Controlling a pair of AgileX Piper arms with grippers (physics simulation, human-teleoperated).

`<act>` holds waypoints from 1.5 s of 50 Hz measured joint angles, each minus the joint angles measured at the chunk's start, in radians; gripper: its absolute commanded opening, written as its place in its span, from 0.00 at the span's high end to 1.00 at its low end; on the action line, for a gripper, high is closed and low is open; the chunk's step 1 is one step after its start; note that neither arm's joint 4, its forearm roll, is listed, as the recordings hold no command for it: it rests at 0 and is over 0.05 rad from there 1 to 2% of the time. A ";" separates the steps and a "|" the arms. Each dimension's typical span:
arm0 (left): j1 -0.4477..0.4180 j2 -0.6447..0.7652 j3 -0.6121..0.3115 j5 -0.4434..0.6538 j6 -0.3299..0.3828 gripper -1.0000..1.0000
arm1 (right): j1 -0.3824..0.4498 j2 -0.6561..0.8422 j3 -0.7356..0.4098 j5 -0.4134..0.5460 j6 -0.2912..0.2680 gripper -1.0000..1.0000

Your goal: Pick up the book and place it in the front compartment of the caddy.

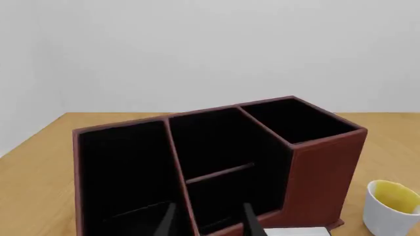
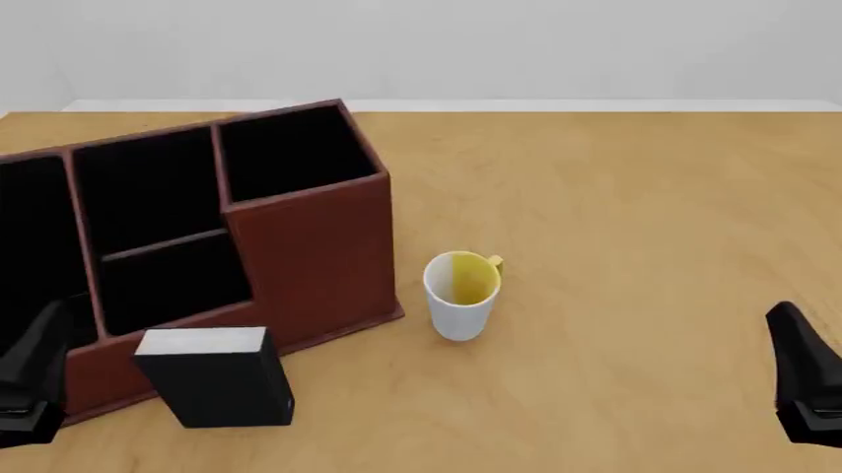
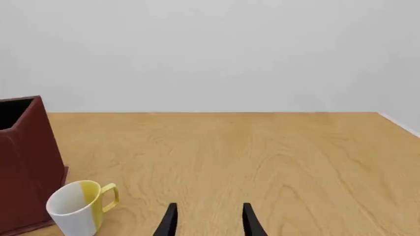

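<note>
A wooden worktop [image 2: 632,197] stretched back to a pale wall, carrying everything in the scene. On its left side stood the caddy [image 2: 310,251], a reddish-brown organiser with black-lined compartments, its tallest section at the right end and a stepped lower wall facing the arms. The book [image 2: 217,379], a black block with its white-grey page edge turned upward, stood upright on the worktop just in front of the caddy's low wall, outside every compartment; whether it touched the wall could not be told. To the caddy's right, near its corner but apart from it, sat a white mug [image 2: 460,296] with a yellow inside and a yellow handle. The left gripper [image 1: 208,221] hung low at the near left edge of the worktop, beside the book and facing the caddy's front compartments, its two dark fingers parted and holding nothing. The right gripper [image 3: 208,221] waited at the near right edge, well apart from the mug, its fingers [image 3: 169,221] likewise spread with only bare wood between them.
</note>
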 measured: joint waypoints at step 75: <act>-0.693 0.907 -1.270 1.005 0.435 0.00 | 0.002 0.013 -0.004 -0.006 0.002 0.00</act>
